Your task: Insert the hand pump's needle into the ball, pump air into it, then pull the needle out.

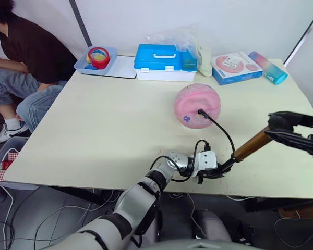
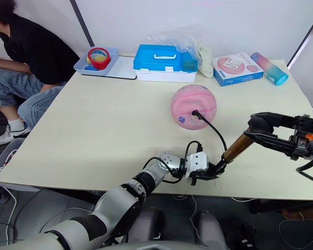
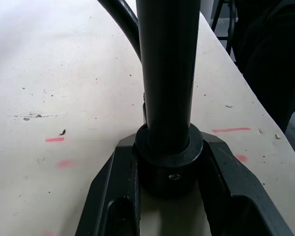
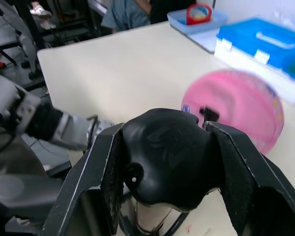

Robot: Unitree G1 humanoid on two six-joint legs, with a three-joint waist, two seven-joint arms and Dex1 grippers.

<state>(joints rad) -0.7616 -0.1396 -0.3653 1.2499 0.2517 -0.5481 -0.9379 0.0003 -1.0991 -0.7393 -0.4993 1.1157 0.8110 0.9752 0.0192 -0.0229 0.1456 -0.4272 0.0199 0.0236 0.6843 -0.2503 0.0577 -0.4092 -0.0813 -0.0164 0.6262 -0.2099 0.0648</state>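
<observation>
Cream-topped and wide, the bench (image 1: pixel 109 130) fills the head views, with a white wall behind it and a seated person (image 1: pixel 21 57) off its ten o'clock corner. Along the far edge, left to right, sit a pale blue tray (image 1: pixel 88 66) holding tape rolls, a blue case (image 1: pixel 159 61), a flat pink-and-blue box (image 1: pixel 237 67) and a pink-to-teal bottle (image 1: pixel 268 67).

Working across from the left: the left tool (image 1: pixel 208 172) sits low at six o'clock on the near bench edge, its two black fingers clamped around the black base collar of the hand pump (image 1: pixel 250 146). The left wrist view shows that collar seated snugly between the fingers. From there the bronze barrel slants up towards three o'clock, where the right tool (image 2: pixel 261 130) is closed on the pump's black handle, seen in the right wrist view as a rounded knob pinched between both fingers.

The ball (image 1: pixel 197 105) rests just right of bench centre, at about twelve o'clock from the left tool. A thin black hose (image 1: pixel 219 130) arcs from the pump's base to a dark fitting on the ball's near face, so the needle (image 1: pixel 201 111) looks already inserted, its pin hidden.

I judge the pumping step to be in hand. The next move calls for the right tool to drive the handle along the barrel's axis while the left tool pins the base steady, without tugging the hose.
</observation>
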